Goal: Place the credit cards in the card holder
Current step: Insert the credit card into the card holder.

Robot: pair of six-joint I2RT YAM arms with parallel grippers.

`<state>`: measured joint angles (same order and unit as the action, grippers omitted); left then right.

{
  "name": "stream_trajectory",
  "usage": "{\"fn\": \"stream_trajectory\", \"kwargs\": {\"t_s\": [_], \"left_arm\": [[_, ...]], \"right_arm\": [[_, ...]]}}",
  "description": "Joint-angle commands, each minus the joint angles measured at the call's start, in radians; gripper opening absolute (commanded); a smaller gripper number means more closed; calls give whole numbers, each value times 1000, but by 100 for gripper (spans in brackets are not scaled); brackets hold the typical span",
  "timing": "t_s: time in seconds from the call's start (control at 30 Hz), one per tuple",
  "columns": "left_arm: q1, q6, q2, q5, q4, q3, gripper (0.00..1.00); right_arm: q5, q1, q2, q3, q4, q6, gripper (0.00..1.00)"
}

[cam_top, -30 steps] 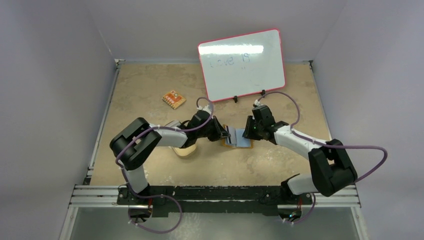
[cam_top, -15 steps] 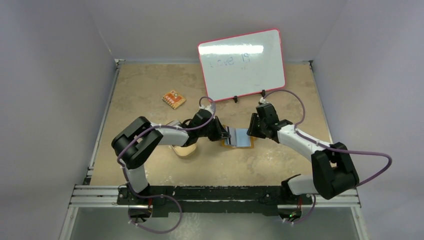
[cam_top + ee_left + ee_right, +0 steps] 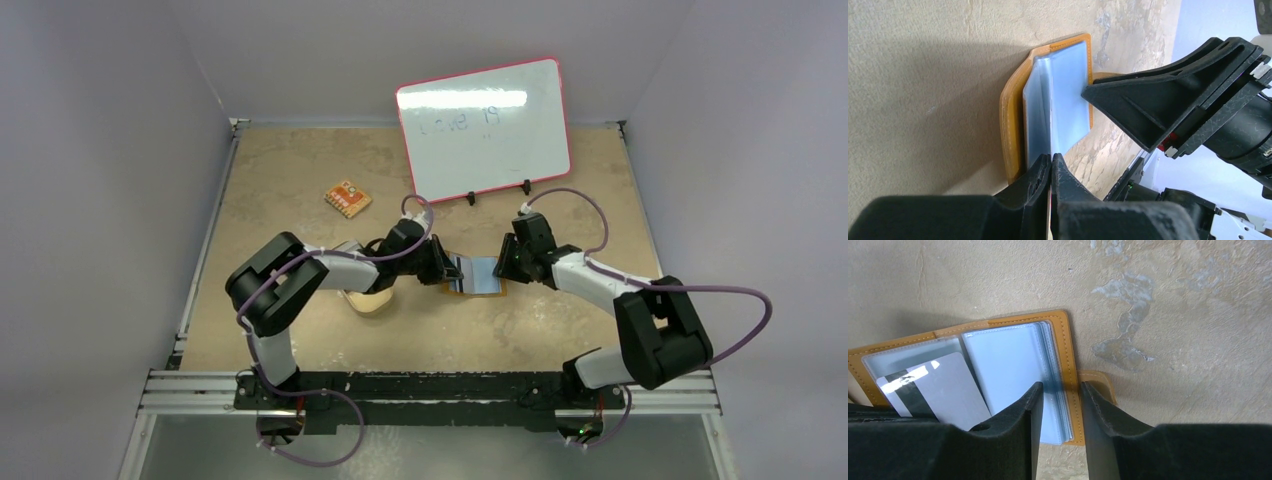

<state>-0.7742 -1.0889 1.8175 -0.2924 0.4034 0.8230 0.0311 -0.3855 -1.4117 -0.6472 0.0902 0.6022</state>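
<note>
While the half-open right claw [image 3: 1062, 390] pins the card holder [image 3: 1068, 350] flat at 3 o'clock, the left claw [image 3: 1050, 167] pinches a credit card [image 3: 948, 385], apparently to slide it in from 9 o'clock.

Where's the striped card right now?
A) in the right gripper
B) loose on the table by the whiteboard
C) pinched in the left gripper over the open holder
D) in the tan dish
C: the left gripper is shut on the striped card, which lies over the open card holder; the right gripper stands open with no card in it.
</note>
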Motion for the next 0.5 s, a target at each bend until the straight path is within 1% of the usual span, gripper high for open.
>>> {"fn": "stream_trajectory", "kwargs": {"t_s": [0.0,0.27,0.47], "left_arm": [[5,-27,19,-41,88,14,0],[5,-52,48,-30,80,21,0],[5,-33,37,41,-7,37,0]], "right_arm": [[-11,3,4,18,-18,14,36],[-15,3,8,19,-19,14,35],[-19,4,11,23,-21,12,36]]}}
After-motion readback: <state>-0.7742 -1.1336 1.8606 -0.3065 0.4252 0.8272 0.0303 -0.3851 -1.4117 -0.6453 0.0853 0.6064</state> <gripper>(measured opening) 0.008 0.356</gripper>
